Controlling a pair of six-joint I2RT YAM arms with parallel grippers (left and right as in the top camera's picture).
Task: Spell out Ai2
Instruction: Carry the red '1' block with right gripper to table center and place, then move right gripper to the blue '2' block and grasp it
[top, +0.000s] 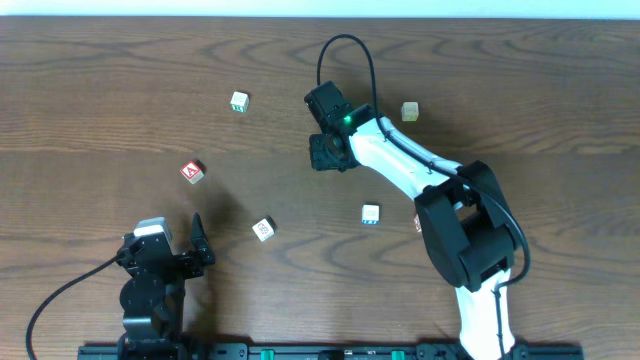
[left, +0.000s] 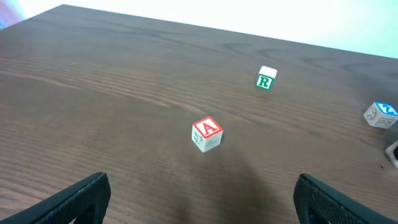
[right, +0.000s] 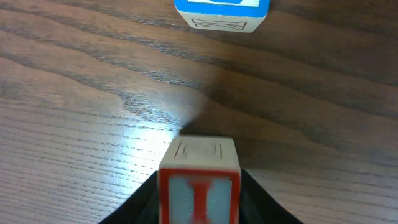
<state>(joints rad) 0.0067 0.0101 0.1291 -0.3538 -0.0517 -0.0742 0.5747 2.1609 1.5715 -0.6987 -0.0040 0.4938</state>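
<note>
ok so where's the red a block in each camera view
overhead: the A block lies left of centre, above the left arm.
left wrist: near the middle of the picture.
right wrist: not in it; the I block fills the bottom centre.
shared landmark: the green R block sits up and to the right of the A block in both overhead and left wrist.

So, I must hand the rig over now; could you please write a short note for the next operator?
The left pincer is open and empty. The right pincer is letting go of the I block.
The A block lies alone, left of centre; the 2 block lies apart from it.
Done: the I is set down on the table; no letters are lined up.
Left: set the I beside the A, then bring the 2 after it.
</note>
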